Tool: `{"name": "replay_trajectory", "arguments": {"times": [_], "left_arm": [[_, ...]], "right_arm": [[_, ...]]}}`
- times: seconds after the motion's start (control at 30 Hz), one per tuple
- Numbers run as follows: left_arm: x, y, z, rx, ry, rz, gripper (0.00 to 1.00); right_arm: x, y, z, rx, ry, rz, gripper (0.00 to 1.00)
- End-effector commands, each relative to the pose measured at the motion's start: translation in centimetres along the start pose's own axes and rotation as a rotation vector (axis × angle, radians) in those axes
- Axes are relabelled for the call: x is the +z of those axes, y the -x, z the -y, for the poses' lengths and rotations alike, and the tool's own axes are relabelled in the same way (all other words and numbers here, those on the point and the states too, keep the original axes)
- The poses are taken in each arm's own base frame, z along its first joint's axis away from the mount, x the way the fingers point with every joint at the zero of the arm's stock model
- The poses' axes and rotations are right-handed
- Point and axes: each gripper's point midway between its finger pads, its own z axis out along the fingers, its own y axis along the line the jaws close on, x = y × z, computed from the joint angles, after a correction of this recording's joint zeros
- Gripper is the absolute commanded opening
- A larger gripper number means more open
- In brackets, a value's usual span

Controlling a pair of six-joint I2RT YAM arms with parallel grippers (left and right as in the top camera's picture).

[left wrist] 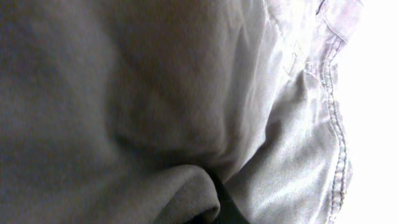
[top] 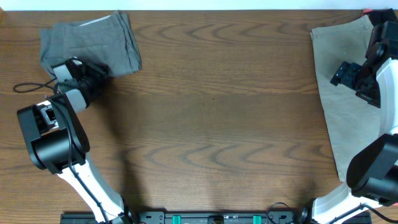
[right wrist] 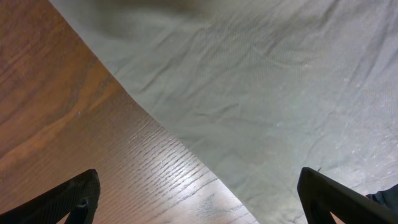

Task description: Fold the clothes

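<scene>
The dark grey shorts point(top: 93, 38) lie folded into a small bundle at the table's far left corner. My left gripper point(top: 98, 74) is at the bundle's near edge. In the left wrist view grey cloth point(left wrist: 155, 93) with a stitched seam fills the frame, and a fold of it bunches against a dark finger point(left wrist: 217, 208). The gripper looks shut on that fold. The light khaki-beige shorts point(top: 348, 118) lie spread flat along the right edge. My right gripper point(top: 344, 73) hovers open over their left edge point(right wrist: 280, 93), fingers wide apart point(right wrist: 199, 199) and empty.
The wooden table point(top: 217, 112) stretches between the two garments. A thin black cable point(top: 31, 86) loops out from the left arm's wrist. The arm bases stand at the near edge.
</scene>
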Motion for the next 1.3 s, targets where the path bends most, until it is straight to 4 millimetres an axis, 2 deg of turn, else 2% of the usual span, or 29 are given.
{"name": "replay_trajectory", "arguments": {"times": [0.0,0.1,0.27,0.53,0.63,0.87,1.0,1.27], "left_arm": [[1.2,-3.4,-2.9,0.108,0.058,-0.147,0.06],[0.5,-3.7,-4.2,0.143,0.099,-0.188,0.06],[-0.5,-2.7,-5.9,0.143,0.122,-0.185,0.06],[0.9,-3.3,-4.1,0.322,0.099,-0.168,0.06],[1.5,-3.3,-2.8,0.363,0.074,-0.145,0.06],[2.4,-2.1,-1.7,0.403,0.072,-0.096,0.06],[2.3,-2.1,-2.1,0.418,0.083,-0.109,0.06],[1.4,-1.8,-4.0,0.445,0.119,-0.136,0.06]], "right_arm": [[-0.2,0.2,0.2,0.011,-0.005,0.008,0.99],[-0.2,0.2,0.2,0.011,-0.005,0.008,0.99],[-0.2,0.2,0.2,0.011,-0.005,0.008,0.99],[-0.2,0.2,0.2,0.011,-0.005,0.008,0.99],[-0.2,0.2,0.2,0.011,-0.005,0.008,0.99],[-0.2,0.2,0.2,0.011,-0.005,0.008,0.99],[-0.2,0.2,0.2,0.011,-0.005,0.008,0.99],[-0.2,0.2,0.2,0.011,-0.005,0.008,0.99]]}}
